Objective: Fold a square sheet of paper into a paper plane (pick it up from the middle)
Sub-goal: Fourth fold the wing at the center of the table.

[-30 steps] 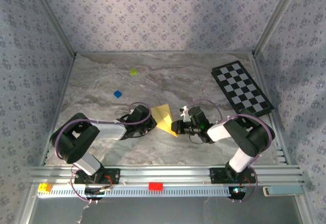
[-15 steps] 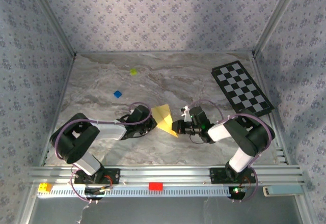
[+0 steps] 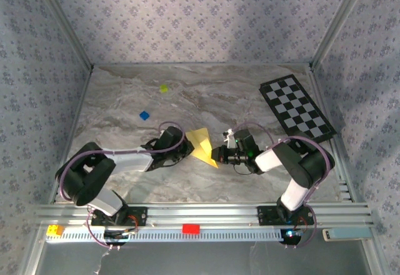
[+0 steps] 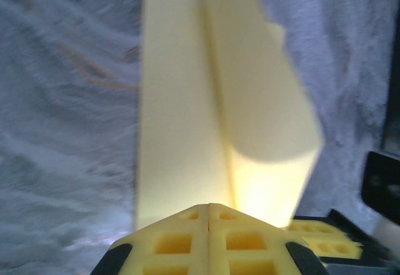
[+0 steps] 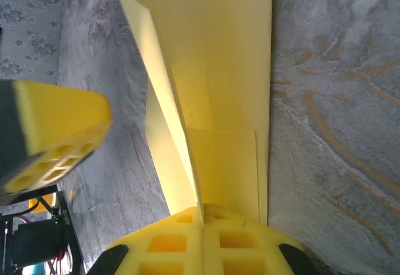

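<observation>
The yellow paper [image 3: 201, 144] is folded into a narrow layered shape with a lengthwise crease, and it lies between my two grippers at the table's near middle. My right gripper [image 3: 217, 158] is shut on its near corner. In the right wrist view the raised crease of the paper [image 5: 219, 69] runs straight into the closed right gripper [image 5: 202, 211]. My left gripper [image 3: 185, 152] is shut at the paper's left edge. From the right wrist its tip [image 5: 106, 115] shows a strip of table between it and the paper. The left wrist view is blurred, with the paper [image 4: 181, 112] just beyond the shut left gripper [image 4: 208, 207].
The checkered board [image 3: 297, 108] lies at the back right. A yellow-green block [image 3: 164, 89] and a blue block [image 3: 144, 115] sit on the marble table [image 3: 250, 94] behind the left arm. A red block [image 3: 190, 229] rests on the front rail.
My left arm has risen a little, shifting its gripper slightly along the paper's left edge. The right gripper and the paper have barely moved.
</observation>
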Controlling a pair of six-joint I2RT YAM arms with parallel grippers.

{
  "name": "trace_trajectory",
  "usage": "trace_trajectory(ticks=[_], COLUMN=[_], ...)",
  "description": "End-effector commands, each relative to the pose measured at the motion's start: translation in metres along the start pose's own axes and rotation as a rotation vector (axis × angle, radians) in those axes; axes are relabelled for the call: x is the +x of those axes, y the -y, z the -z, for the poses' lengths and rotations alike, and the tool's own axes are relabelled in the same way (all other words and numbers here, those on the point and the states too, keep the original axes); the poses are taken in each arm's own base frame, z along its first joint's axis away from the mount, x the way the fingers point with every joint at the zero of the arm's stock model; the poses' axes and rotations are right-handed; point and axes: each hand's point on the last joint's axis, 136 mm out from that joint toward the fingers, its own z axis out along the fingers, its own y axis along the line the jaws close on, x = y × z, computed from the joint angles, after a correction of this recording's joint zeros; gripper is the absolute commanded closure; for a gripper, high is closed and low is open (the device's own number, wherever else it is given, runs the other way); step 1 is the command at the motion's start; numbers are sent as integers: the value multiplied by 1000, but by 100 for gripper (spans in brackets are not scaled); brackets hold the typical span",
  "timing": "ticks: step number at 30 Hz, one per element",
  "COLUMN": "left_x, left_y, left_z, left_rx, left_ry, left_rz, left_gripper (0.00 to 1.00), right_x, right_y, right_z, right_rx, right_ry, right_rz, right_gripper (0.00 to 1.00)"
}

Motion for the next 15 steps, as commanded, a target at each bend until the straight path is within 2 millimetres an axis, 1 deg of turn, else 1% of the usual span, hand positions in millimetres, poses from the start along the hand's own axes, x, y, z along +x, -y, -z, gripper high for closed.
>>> trace_trajectory(ticks=[1, 3, 7, 10, 15], left_x=[-2, 1, 7, 10, 11], left_y=[35, 43, 50, 48, 43], left_z=[6, 2, -13, -24, -37], left_rx=[90, 111, 137, 144, 133], left_ry=[-10, -36, -80, -93, -101], left_rz=[-73, -95, -95, -75, -61], left_gripper=[95, 95, 97, 97, 98], right_x=[22, 21, 22, 23, 23], right_y=[32, 33, 38, 41, 44], right_z=[-2, -2, -1, -2, -3], right_rx=[110, 111, 117, 119, 118], right_ry=[-68, -69, -77, -83, -92], right_rz=[-93, -102, -134, -158, -180], right_gripper=[100, 100, 100, 100, 100])
